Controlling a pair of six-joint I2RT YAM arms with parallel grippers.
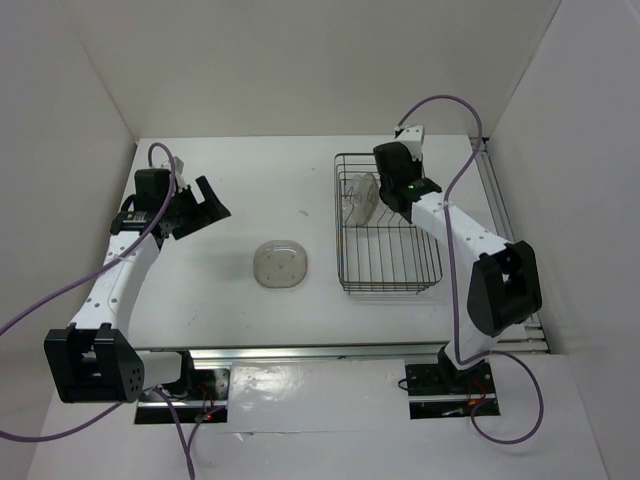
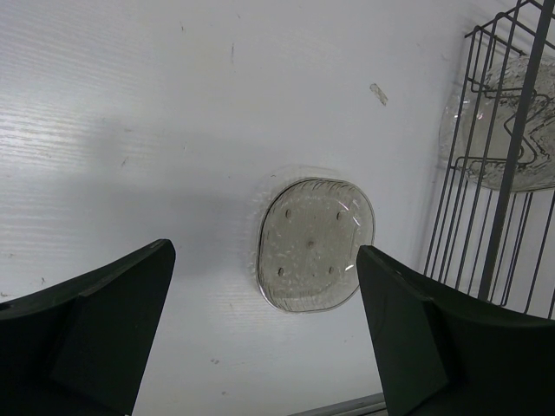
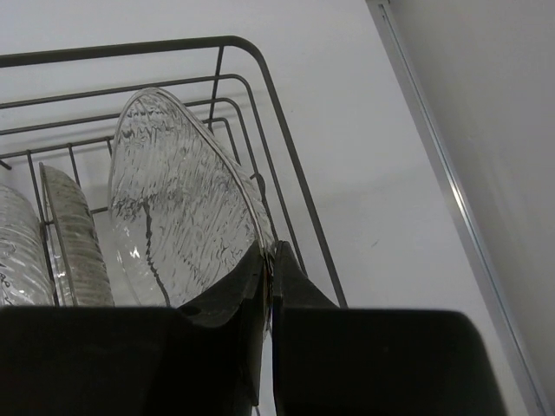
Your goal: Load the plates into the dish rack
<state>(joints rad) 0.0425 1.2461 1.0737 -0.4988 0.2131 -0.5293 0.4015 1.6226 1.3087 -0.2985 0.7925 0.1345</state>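
**One plate on the table, three at the rack**

Nearest the camera, both arm bases are bolted to a glossy white ledge (image 1: pixel 320 400), and purple cables (image 1: pixel 40 310) loop off each side. An aluminium rail (image 1: pixel 320 350) runs along the near edge of the table (image 1: pixel 250 180), whose matte white top has faint streaks and one small speck (image 2: pixel 379 93).

The left gripper (image 2: pixel 263 251) hangs above the left side of the table. Its two dark fingers are spread wide with nothing between them. A greyish-tan plate (image 1: pixel 279 265) lies flat near the middle of the table, alone, with small dots in its centre. It is well apart from the left gripper and just left of the dish rack (image 1: pixel 390 290).

The dish rack sits on the right half of the table, its long side running away from the bases. The near half of the rack holds nothing.

At its far end, the right gripper (image 3: pixel 269 260) is pinched on the rim of a clear ribbed plate (image 3: pixel 173 199). This plate stands on edge, tilted, by the rack's far corner. Whether it rests between tines cannot be told. Beside it stand a second tan plate (image 3: pixel 74 234) and another clear plate (image 3: pixel 17 251), both upright.

Another rail (image 3: pixel 451 191) borders the table's right edge. Plain white walls (image 1: pixel 300 70) close in the back and both sides.
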